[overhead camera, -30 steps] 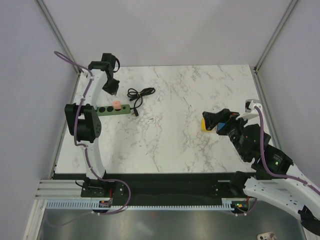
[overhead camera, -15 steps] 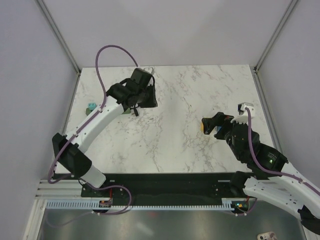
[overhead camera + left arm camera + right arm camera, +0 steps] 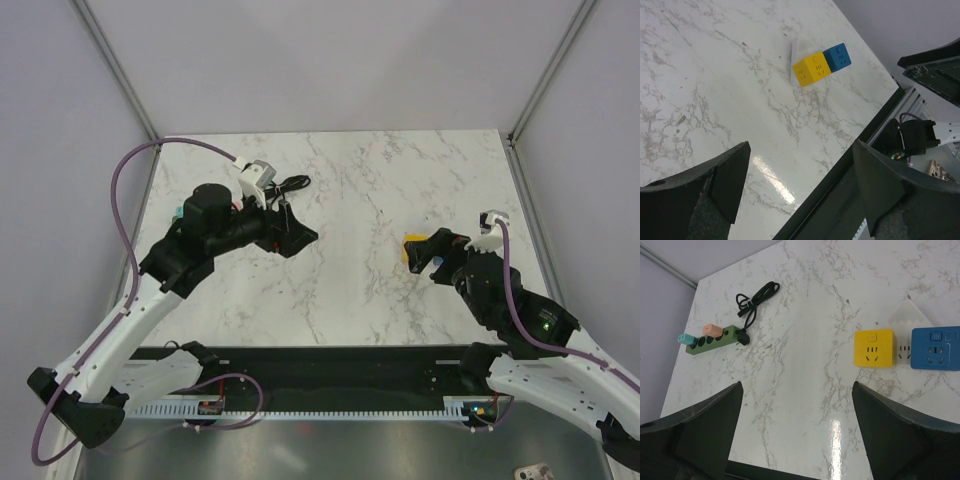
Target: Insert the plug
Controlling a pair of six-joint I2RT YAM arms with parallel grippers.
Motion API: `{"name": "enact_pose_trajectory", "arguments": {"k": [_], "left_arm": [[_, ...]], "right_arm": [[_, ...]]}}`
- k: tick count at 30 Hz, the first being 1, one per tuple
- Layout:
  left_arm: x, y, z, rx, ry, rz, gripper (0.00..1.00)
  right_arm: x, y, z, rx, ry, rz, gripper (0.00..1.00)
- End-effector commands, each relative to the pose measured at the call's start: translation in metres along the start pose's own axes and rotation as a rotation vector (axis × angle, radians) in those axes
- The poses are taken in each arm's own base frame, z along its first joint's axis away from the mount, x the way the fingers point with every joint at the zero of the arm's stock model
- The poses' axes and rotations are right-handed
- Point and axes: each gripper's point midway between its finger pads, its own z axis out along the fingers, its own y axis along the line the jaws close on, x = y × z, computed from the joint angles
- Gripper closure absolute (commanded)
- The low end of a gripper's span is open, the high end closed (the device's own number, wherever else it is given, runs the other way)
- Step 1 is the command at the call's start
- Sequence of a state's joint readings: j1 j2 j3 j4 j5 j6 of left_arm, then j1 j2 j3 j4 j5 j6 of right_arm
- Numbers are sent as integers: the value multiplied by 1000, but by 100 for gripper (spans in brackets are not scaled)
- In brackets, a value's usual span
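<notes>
Right wrist view: small teal plastic cube plug [image 3: 684, 338] sits on top of the long green power strip [image 3: 722, 336], at the end away from the coiled black cable [image 3: 756, 299]. Cannot tell if it is fully seated. A salmon-pink plug [image 3: 712, 330] stands further along the same strip, with dark open sockets between the 2 plugs. Right end effector [image 3: 796, 390] is released, its 2 fingers spread wide with nothing between them, well apart from the strip. Yellow square socket block [image 3: 873, 348] and blue socket block [image 3: 936, 348] lie side by side on the white marble surface [image 3: 805, 320], with a white plastic piece [image 3: 905, 315] between and behind them. Left wrist view: left end effector [image 3: 799, 152] is also released and empty, over bare surface, facing the yellow and blue blocks. Top external view: left end effector hovers near the cable, and its arm covers most of the strip.
</notes>
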State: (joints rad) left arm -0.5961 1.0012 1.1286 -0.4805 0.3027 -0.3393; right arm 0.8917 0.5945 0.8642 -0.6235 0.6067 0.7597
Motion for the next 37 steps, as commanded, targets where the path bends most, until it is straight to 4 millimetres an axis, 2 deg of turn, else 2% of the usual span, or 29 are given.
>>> {"name": "enact_pose_trajectory", "arguments": {"k": [1, 2, 10, 13, 18, 22, 29, 37], "left_arm": [[-14, -10, -4, 62, -85, 73, 8], [-13, -9, -4, 53, -86, 64, 1], [-14, -12, -15, 61, -112, 85, 0], [-15, -10, -22, 41, -138, 86, 0], [-20, -9, -37, 12, -189, 82, 1], [-27, -10, -49, -3, -239, 73, 1], [-31, -6, -54, -34, -268, 66, 2], [-35, -13, -60, -12, -284, 61, 2]], "right_arm": [[0, 2, -1, -8, 5, 10, 2], [-4, 3, -2, -10, -3, 12, 2], [-33, 10, -4, 8, -77, -13, 2], [-48, 15, -10, -5, -108, -25, 2], [-60, 14, -19, -26, -141, -40, 2], [-53, 9, -20, -32, -136, -45, 2], [-46, 5, -18, -33, -126, -49, 2], [-44, 7, -18, -39, -118, -44, 2]]}}
